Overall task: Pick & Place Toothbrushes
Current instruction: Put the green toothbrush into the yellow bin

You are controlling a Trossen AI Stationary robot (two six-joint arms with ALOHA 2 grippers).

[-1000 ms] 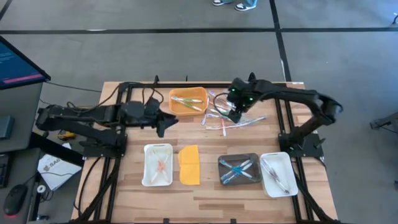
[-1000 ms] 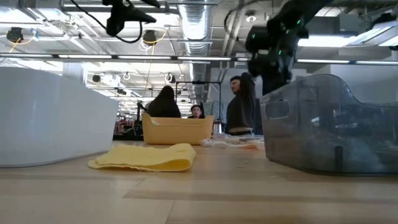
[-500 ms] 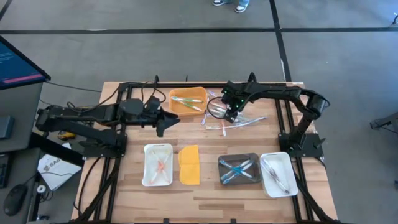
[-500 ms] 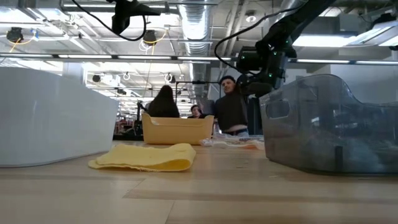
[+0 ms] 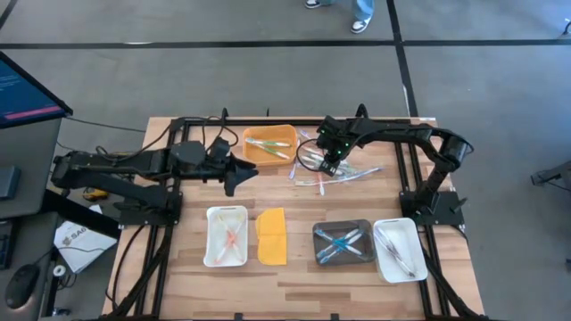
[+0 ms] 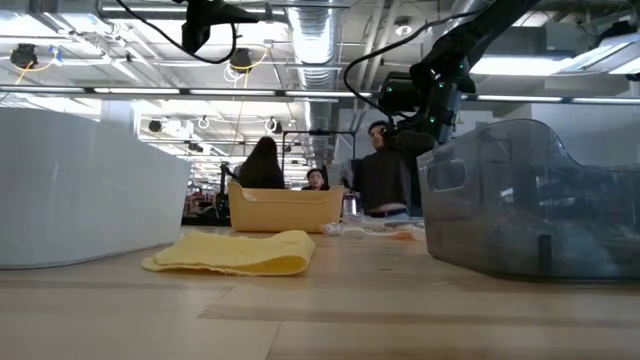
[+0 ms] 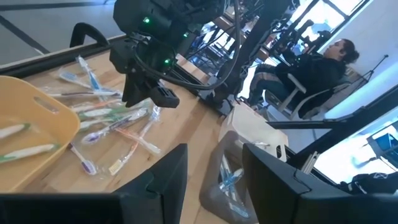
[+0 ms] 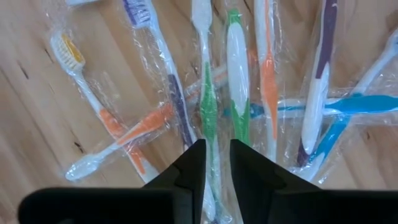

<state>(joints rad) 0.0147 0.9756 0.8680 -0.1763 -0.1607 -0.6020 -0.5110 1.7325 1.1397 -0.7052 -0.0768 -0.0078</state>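
A loose pile of wrapped toothbrushes (image 5: 332,175) in green, orange, blue and purple lies on the wood at the table's far middle. My right gripper (image 5: 330,166) points down at the pile; in its wrist view the two fingers (image 8: 217,165) are part shut above a green toothbrush (image 8: 209,106). The left wrist view also shows it hovering just above the pile (image 7: 106,118). My left gripper (image 5: 239,175) hovers left of the pile, near the yellow tray, open with nothing between its fingers (image 7: 214,180). My right gripper hovers over the green toothbrush's handle (image 8: 210,134), with nothing between its two fingers. The fingers come from above, pointing down. The toothbrush lies flat on the table among the others.
A yellow tray (image 5: 284,134) with some toothbrushes stands at the far middle. Along the near side are a white tray (image 5: 212,239), a flat yellow cloth (image 5: 272,236), a grey tray (image 5: 321,234) and another white tray (image 5: 412,234). People sit beyond the table (image 6: 265,165).
My right gripper has come down to just above the toothbrush pile and shifted a little toward the table's left edge, then held still. The pile has stayed where it was.
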